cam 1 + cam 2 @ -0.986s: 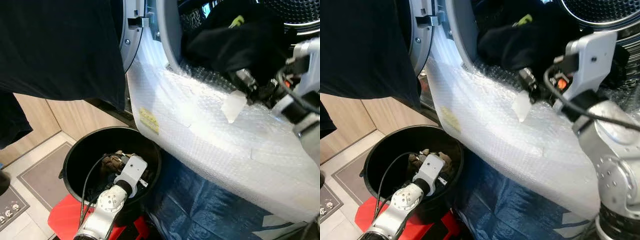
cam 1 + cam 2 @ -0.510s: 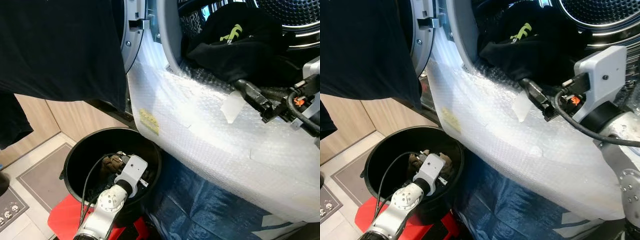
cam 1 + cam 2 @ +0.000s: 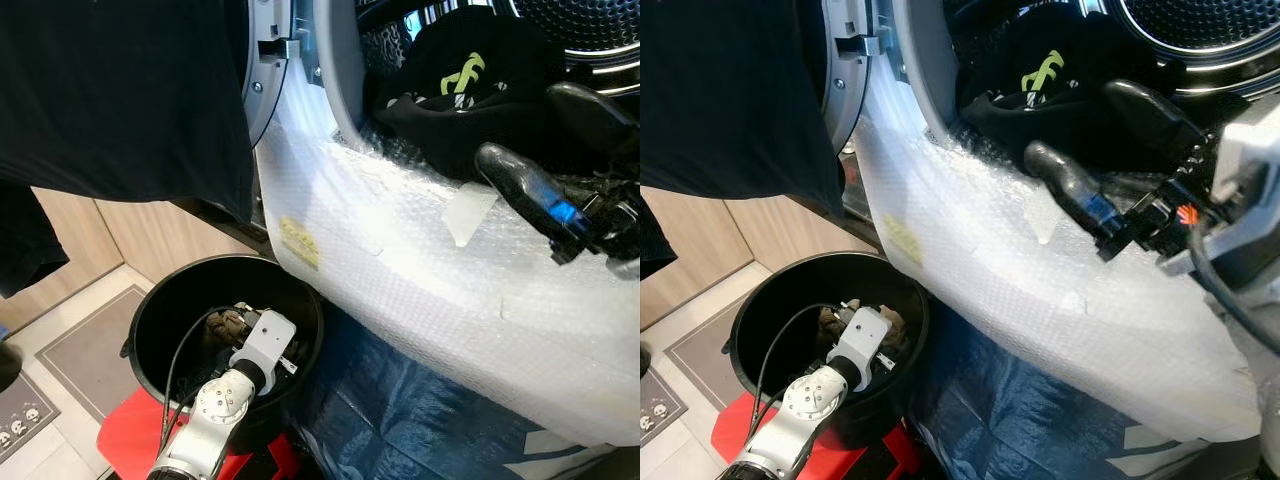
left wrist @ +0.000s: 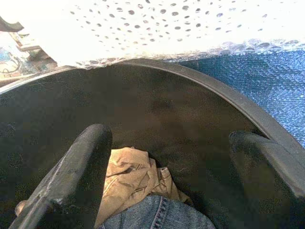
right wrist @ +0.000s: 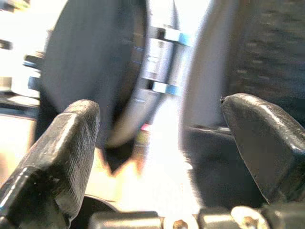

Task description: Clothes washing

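A black garment with a green logo (image 3: 455, 85) lies in the mouth of the washing machine drum (image 3: 590, 30). My right gripper (image 3: 527, 125) hangs open just in front of it, above the bubble-wrapped front of the machine, with nothing between its fingers. My left arm (image 3: 225, 400) reaches down into a black bucket (image 3: 150, 300). There the left gripper (image 4: 169, 138) stands open over a tan cloth (image 4: 131, 174) and a piece of blue denim (image 4: 157, 217), touching neither.
A large black shirt (image 3: 120, 90) hangs at the upper left beside the door hinge. The bucket sits on a red stool (image 3: 125, 435). A blue tarp (image 3: 400, 420) lies under the bubble wrap. A grey floor mat (image 3: 80, 350) lies to the left.
My right gripper has let go of the black garment, pulled back out of the drum mouth and opened. The garment stayed in the drum opening. The left arm has not moved.
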`<state>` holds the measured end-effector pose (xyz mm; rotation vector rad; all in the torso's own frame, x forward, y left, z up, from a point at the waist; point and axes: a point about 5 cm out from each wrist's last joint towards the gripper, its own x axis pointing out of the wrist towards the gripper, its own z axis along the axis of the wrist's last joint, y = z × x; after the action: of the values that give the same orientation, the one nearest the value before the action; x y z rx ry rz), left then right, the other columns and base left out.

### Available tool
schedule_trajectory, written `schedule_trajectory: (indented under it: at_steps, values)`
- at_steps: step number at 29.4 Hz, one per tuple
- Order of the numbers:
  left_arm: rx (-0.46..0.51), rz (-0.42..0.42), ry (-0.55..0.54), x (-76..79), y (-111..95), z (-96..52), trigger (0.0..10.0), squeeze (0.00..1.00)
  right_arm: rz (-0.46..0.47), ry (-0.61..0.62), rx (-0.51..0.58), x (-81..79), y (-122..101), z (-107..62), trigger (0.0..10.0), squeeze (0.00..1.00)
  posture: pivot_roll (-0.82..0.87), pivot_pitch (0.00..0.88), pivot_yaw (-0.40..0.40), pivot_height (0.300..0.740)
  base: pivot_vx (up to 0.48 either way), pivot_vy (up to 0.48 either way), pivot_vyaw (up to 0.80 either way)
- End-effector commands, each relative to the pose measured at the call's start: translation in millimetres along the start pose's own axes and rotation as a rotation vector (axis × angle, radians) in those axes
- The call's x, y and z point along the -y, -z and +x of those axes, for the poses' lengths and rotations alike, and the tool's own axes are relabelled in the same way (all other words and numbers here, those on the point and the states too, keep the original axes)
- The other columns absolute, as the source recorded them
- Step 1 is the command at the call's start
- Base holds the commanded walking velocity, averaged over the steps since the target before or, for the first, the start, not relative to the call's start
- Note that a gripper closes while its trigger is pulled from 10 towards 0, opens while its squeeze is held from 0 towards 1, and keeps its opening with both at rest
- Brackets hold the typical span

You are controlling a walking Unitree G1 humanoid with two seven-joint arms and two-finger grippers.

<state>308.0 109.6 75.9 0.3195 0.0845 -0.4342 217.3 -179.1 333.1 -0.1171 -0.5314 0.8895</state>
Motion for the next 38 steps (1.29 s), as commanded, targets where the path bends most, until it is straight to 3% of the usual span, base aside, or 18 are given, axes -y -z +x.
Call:
schedule_trajectory:
  at_steps: [1, 4, 7, 9, 15, 19, 22, 23, 25, 30, 31, 38]
  values:
    - [0.004, 0.007, 0.019, 2.0, -3, 2.3, 10.0, 0.0, -0.01, -0.059, 0.045, -8.1, -7, 1.2, 10.0, 0.0, 0.0, 0.111, -0.042, 0.74, 0.0, 0.0, 0.0]
    - [0.006, 0.009, 0.019, 1.3, -3, 2.6, 10.0, 0.0, 0.061, -0.086, 0.11, -13.4, -4, 13.5, 10.0, 0.0, 0.0, 0.114, -0.041, 0.74, 0.0, 0.0, 0.0]
    - [0.006, 0.009, 0.018, 1.2, -3, 2.6, 10.0, 0.0, 0.074, -0.09, 0.12, -14.5, -4, 15.8, 10.0, 0.0, 0.0, 0.114, -0.041, 0.74, 0.0, 0.0, 0.0]
    - [0.002, 0.005, 0.013, 0.8, -3, 3.5, 10.0, 0.0, 0.178, -0.118, 0.131, -22.4, 12, 38.2, 10.0, 0.0, -0.01, 0.113, -0.042, 0.74, 0.0, 0.0, 0.0]
    - [-0.004, 0.005, 0.016, 2.7, -2, 5.0, 10.0, 0.0, 0.201, -0.102, 0.012, -21.7, 47, 67.5, 10.0, 0.0, 0.01, 0.104, -0.051, 0.74, 0.0, 0.0, 0.0]
    - [-0.005, 0.002, 0.002, -0.1, -2, 5.2, 10.0, 0.0, 0.224, -0.108, 0.053, -22.5, 44, 76.9, 10.0, 0.0, 0.01, 0.107, -0.05, 0.74, 0.0, 0.0, 0.0]
    - [-0.008, 0.001, 0.004, -0.2, -2, 5.7, 10.0, 0.0, 0.265, -0.12, 0.114, -26.1, 38, 97.4, 10.0, 0.0, 0.0, 0.107, -0.048, 0.74, 0.0, 0.0, 0.0]
    - [-0.005, 0.001, 0.01, 1.4, -2, 6.0, 10.0, 0.0, 0.254, -0.128, 0.123, -27.9, 36, 108.4, 10.0, 0.0, 0.0, 0.107, -0.048, 0.74, 0.0, 0.0, 0.0]
    - [-0.004, 0.001, 0.011, 1.9, -3, 6.1, 10.0, 0.0, 0.245, -0.133, 0.126, -28.3, 34, 112.3, 10.0, 0.0, 0.0, 0.107, -0.048, 0.74, 0.0, 0.0, 0.0]
    - [-0.005, -0.005, 0.0, -0.2, -3, 5.8, 10.0, 0.0, 0.206, -0.027, 0.095, -11.5, 33, 127.3, 10.0, 0.0, 0.03, 0.113, -0.058, 0.74, 0.0, 0.0, 0.0]
    - [-0.003, -0.006, -0.008, -3.2, -3, 4.6, 10.0, 0.0, 0.175, -0.001, 0.083, -2.7, 31, 129.1, 10.0, 0.0, 0.03, 0.117, -0.056, 0.74, 0.0, 0.0, 0.0]
    - [-0.01, 0.003, -0.005, -5.9, -1, 3.6, 10.0, 0.0, 0.078, -0.032, 0.099, 9.5, 12, 129.6, 10.0, 0.0, 0.03, 0.123, -0.055, 0.74, 0.0, 0.0, 0.0]
